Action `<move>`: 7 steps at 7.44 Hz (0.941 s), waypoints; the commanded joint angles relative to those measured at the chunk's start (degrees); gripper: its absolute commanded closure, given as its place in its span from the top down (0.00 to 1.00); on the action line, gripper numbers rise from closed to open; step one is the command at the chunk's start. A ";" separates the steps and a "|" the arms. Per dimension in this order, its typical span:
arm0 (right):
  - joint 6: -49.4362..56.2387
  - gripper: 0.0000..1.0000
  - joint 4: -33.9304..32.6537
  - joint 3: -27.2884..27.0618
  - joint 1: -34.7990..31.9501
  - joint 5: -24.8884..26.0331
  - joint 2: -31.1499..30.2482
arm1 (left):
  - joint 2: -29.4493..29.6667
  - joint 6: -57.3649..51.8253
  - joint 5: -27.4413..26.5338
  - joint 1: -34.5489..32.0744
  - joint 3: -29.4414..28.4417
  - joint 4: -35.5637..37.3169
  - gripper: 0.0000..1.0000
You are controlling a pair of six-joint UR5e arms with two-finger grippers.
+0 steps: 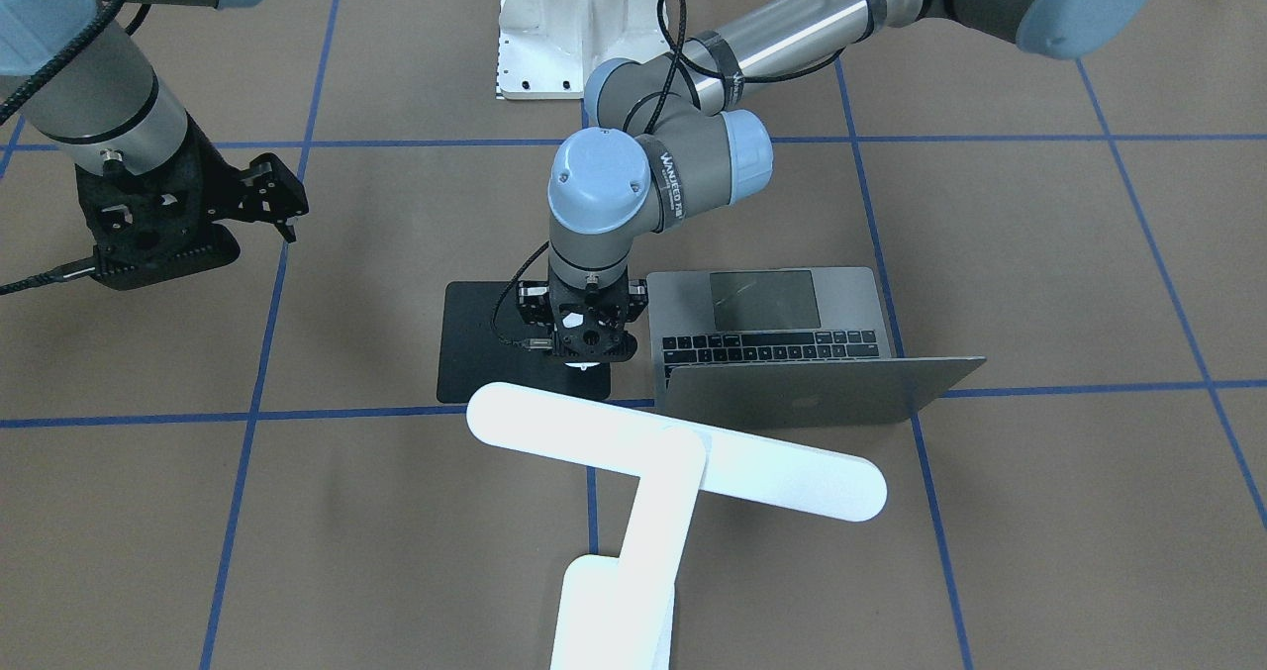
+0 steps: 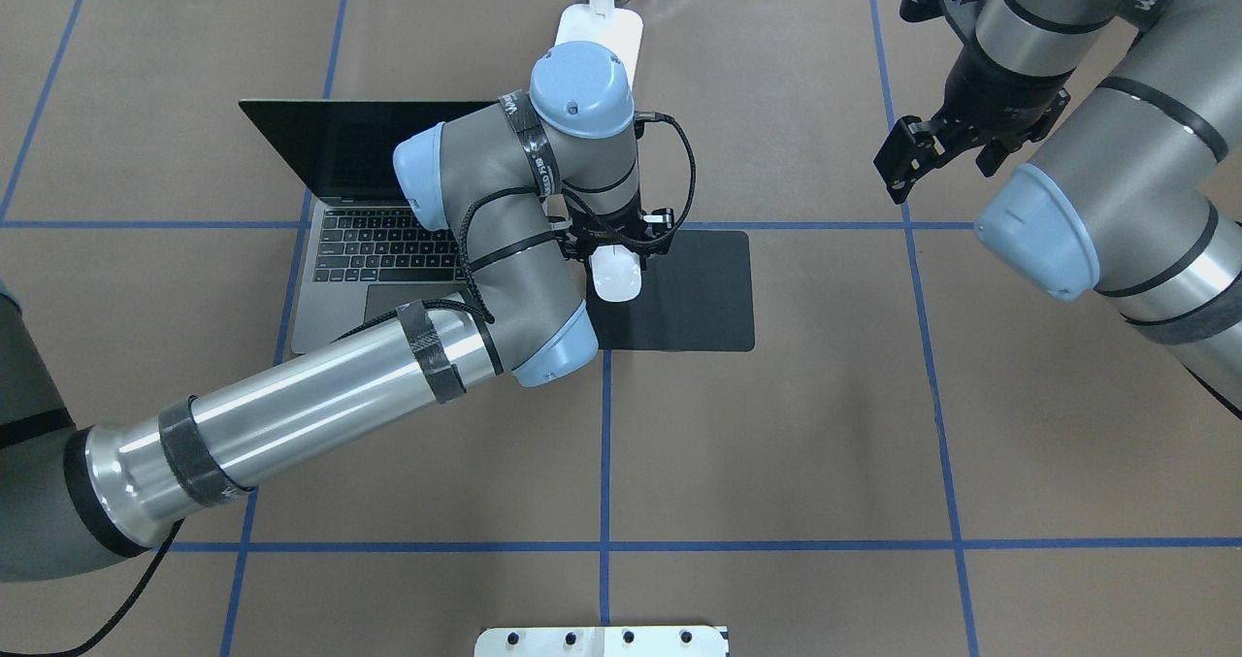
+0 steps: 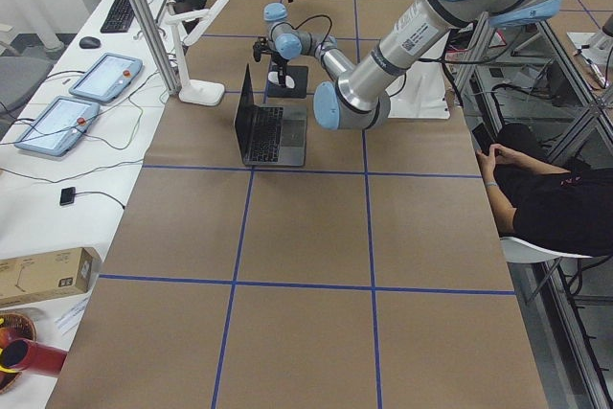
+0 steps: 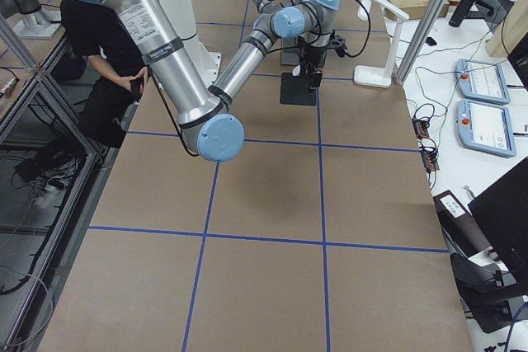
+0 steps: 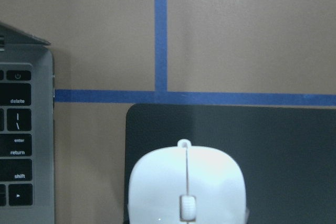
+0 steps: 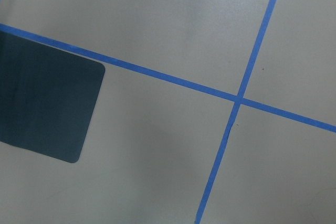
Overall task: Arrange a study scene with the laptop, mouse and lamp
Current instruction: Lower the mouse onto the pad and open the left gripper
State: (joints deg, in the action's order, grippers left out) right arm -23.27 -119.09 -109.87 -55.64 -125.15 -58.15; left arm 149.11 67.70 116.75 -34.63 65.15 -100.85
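Note:
The white mouse (image 2: 617,279) hangs in the air over the black square pad (image 2: 699,288), near its left edge. My left gripper (image 2: 617,249) stands straight down over the mouse's far end, jaws on either side of it, shut on it. In the left wrist view the mouse (image 5: 186,182) fills the bottom centre over the pad (image 5: 283,145). The grey laptop (image 2: 388,240) stands open just left of the pad. The white lamp (image 1: 673,452) stands behind them, its bar head beyond the pad's far edge. My right gripper (image 2: 941,167) hangs open and empty, high at the far right.
A white ribbed pedestal (image 1: 574,27) sits at the table edge by the robot. Blue tape lines cross the brown table. The left arm's wrist (image 2: 505,279) hangs over the laptop's keyboard. Tablets and cables lie on a side table beyond the lamp (image 3: 196,45).

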 commanded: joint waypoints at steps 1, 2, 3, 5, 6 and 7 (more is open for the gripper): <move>0.07 1.00 0.00 0.01 0.00 0.00 -0.03 | 0.13 0.15 -0.03 0.09 -0.64 0.03 0.69; 0.07 1.00 0.00 0.01 0.00 0.00 -0.03 | 0.39 0.23 -0.03 0.09 -0.99 -0.05 0.69; 0.16 1.00 0.00 0.01 0.00 0.00 -0.03 | 0.48 0.24 -0.03 0.09 -0.99 0.03 0.69; 0.16 1.00 0.00 0.01 0.00 0.00 -0.30 | 0.57 0.06 0.06 0.09 -0.73 -0.05 0.79; -0.45 1.00 0.00 0.01 0.00 -0.09 0.14 | 0.66 -0.55 0.15 0.09 0.23 0.21 0.98; -0.46 1.00 0.00 -0.17 -0.26 0.08 0.49 | -0.91 -0.47 0.15 0.00 3.11 0.91 0.99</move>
State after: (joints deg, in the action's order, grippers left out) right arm -23.52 -119.09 -109.89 -55.69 -125.18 -58.06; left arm 149.35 67.41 116.85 -34.55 65.67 -100.57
